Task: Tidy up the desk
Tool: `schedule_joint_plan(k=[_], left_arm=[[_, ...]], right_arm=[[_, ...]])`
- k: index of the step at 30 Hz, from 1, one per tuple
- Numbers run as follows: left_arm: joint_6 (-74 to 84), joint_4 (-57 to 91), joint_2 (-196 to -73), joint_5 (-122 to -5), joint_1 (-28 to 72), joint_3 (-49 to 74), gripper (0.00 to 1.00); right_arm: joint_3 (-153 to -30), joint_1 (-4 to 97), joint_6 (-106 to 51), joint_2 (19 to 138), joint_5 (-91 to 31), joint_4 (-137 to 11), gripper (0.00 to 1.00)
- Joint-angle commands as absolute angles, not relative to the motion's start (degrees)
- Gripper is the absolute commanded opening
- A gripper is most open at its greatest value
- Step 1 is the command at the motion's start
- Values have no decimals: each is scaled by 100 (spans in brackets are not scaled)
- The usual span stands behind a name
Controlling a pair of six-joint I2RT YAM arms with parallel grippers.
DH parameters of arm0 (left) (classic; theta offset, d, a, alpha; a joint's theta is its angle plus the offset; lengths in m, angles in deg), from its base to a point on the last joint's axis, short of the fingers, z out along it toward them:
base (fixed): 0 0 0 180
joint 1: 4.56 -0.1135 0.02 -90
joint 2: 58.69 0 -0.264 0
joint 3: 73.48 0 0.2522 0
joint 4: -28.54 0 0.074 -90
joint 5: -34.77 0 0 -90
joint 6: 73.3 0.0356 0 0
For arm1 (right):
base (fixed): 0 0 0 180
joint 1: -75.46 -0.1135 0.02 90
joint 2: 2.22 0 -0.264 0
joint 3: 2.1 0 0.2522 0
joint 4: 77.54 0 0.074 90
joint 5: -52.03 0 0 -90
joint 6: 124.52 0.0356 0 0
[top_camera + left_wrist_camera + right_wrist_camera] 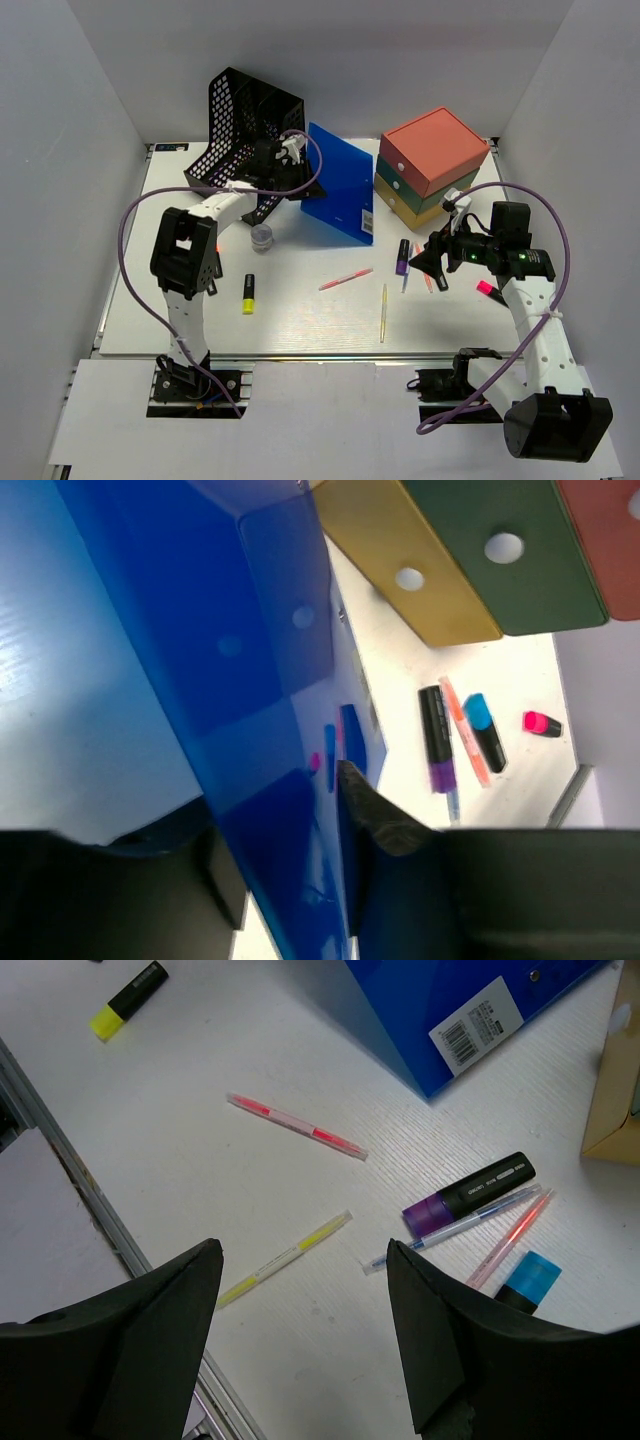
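Your left gripper [290,150] is up at the left edge of the blue binder [340,190]. In the left wrist view the binder's cover runs right between the two fingers, and the right-hand finger [385,820] looks to be touching it. I honestly can't tell if the jaws are actually pinching the cover or just sitting around it.

Your right gripper [303,1250] is spread wide with nothing in it. It hangs over the loose pens: the purple highlighter [468,1197], the yellow pen [285,1258] and the pink pen [297,1126] all lie on the desk [300,325] below it, untouched.

The desk is underneath both grippers. The left one is over the far middle part, beside the black mesh rack [245,120]. The right one is over the right side, just in front of the stacked drawer boxes [435,165].

Pose-wise, your left arm goes up from its base, bends at the elbow, then reaches far and to the right toward the binder. Your right arm has its elbow low by the near edge, with the forearm angled up and away and the gripper pointing left and down.
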State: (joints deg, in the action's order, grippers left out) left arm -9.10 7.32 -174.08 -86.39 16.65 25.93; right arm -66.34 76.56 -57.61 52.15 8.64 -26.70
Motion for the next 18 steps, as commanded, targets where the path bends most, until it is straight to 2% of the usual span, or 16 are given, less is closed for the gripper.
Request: schedule_joint_plan(k=[1, 2, 5, 6, 8, 9, 18], left_arm=[[-782, 380, -17514, -8608, 1715, 2993, 44], [-738, 318, -17567, -8591, 1715, 3046, 37], [-685, 107, -17664, -8634, 1715, 3213, 27], [-624, 46, -17673, -8669, 1715, 3265, 18], [-502, -7, -17603, -8678, 1767, 3292, 9], [-466, -25, -17585, -8661, 1767, 3292, 0], [290, -349, -16962, -8644, 1996, 3512, 0]], right_arm=[[-6763, 7651, -5825, 5121, 897, -2836, 72], [-6754, 7651, -5825, 5121, 897, -2854, 72], [-6745, 7651, -5817, 5104, 905, -2863, 72], [-6745, 7651, -5817, 5095, 905, -2863, 72], [-6728, 7651, -5817, 5077, 905, -2854, 72], [-6719, 7660, -5817, 5077, 905, -2854, 72], [-6684, 7660, -5817, 4981, 940, -2845, 72]])
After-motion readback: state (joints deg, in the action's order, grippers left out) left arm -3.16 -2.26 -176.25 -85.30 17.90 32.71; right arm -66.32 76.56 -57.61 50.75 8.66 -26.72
